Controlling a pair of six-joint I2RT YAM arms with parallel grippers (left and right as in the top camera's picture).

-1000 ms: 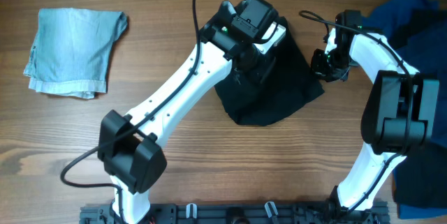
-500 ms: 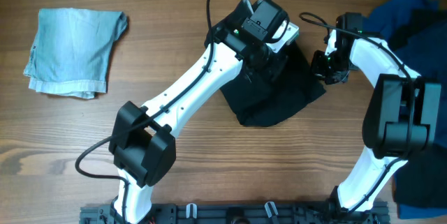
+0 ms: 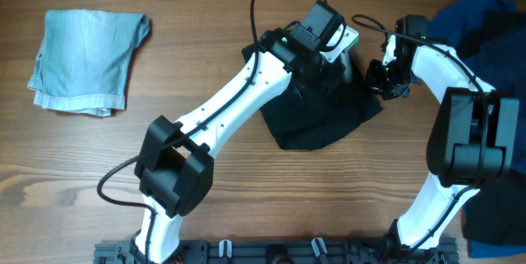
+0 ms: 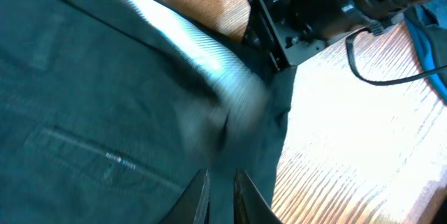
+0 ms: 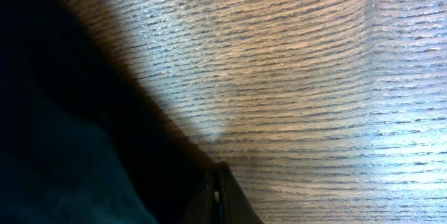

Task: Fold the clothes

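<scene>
We see the shorts (image 3: 316, 116) lying right of centre, near the worktop's far edge. Our left gripper (image 4: 220, 197) has just let go of the cloth, jaws nearly together. Our right gripper (image 5: 216, 195) is clamped on their right edge.

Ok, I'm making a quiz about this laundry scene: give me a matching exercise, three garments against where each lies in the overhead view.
Things:
1 light blue garment
2 black garment
3 dark blue pile

Places:
A right edge
B centre
C upper left

Pairs: 1-C; 2-B; 3-A
</scene>
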